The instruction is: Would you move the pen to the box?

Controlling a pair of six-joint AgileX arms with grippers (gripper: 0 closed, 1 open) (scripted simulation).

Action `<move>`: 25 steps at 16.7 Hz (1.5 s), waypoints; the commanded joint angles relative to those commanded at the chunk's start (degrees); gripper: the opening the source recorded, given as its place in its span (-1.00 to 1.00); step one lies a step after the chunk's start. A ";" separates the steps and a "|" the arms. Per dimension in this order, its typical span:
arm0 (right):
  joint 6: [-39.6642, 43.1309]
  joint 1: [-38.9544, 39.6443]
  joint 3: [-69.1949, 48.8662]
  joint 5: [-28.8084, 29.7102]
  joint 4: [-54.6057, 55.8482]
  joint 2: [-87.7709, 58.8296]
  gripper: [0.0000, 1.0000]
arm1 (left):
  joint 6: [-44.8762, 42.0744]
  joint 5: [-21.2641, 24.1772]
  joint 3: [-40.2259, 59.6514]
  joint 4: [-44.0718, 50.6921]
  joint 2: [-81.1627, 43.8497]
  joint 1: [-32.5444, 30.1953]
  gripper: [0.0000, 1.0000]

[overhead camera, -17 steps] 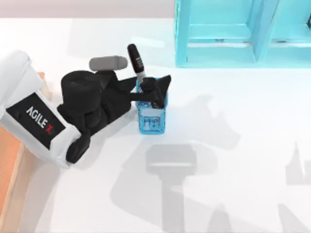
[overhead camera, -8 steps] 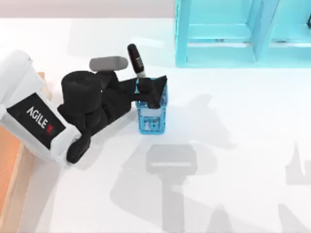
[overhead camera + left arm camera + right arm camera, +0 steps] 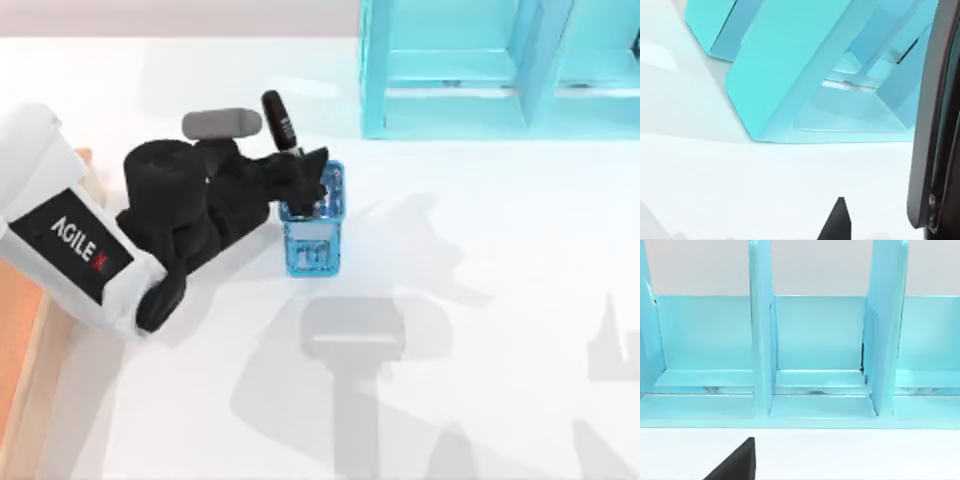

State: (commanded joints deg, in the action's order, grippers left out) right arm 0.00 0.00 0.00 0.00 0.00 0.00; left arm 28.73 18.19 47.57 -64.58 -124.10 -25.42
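The left gripper [image 3: 303,178] reaches across the far rim of the blue holder [image 3: 312,232], its fingers drawn in around the pen [image 3: 279,122], which stands tilted in the holder; a firm hold I cannot tell. Best lift straight up before swinging left to the box [image 3: 30,345]. The right gripper [image 3: 737,460] faces the shelf [image 3: 805,350].

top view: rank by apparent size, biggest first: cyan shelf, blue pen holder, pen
1. cyan shelf, cropped by the frame
2. blue pen holder
3. pen, its lower part hidden behind the left gripper
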 joint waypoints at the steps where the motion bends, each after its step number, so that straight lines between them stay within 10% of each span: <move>1: 0.00 0.00 0.00 0.00 0.00 0.00 1.00 | 0.00 0.00 0.00 0.00 0.00 0.00 -1.00; 11: 0.00 0.00 0.00 0.00 0.00 0.00 1.00 | -0.73 1.13 0.85 1.63 3.01 2.09 -1.00; 25: 0.00 0.00 0.00 0.00 0.00 0.00 1.00 | -6.20 23.58 4.80 38.21 32.00 25.38 -1.00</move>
State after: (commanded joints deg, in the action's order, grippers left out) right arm 0.00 0.00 0.00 0.00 0.00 0.00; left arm 22.53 41.77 52.37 -26.37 -92.10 -0.04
